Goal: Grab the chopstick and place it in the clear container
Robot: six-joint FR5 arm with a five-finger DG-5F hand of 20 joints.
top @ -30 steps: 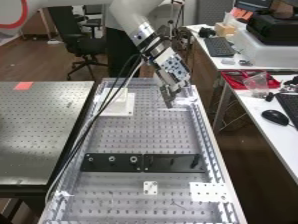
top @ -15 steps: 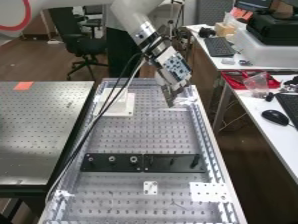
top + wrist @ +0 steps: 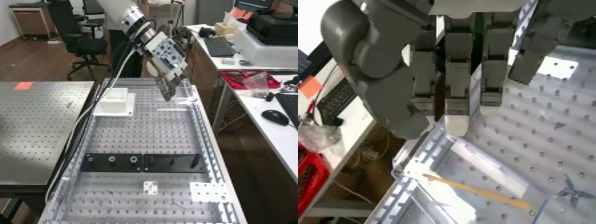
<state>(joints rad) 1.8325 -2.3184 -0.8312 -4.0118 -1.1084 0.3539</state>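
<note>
– Which step in hand?

– Probably the retreat: raising the hand (image 3: 166, 82) away from the clear container (image 3: 491, 167), judging by both views.

– And the chopstick (image 3: 477, 191)?

– Lying at the container, in the wrist view: one end by the white pad (image 3: 416, 170) at the container's side, the other near the container's far edge. Across the rim or down inside? Impossible to tell from here.

– Fingers (image 3: 457, 80)?

– Mostly closed. Bent, side by side, with the thumb (image 3: 391, 95) close to them. No chopstick between, no hold on anything. Apparently no touch on the container either, though hard to judge for height.

– So what next?

– First, settle the chopstick's place against the container. If across the rim, go down gently, close thumb and fingers on the middle, lift a little, turn and lower inside. If already inside, just leave alone and keep backing away.

– Any risk?

– Knocking the container's wall with the fingertips, or rolling so thin a stick off the rim.
</note>
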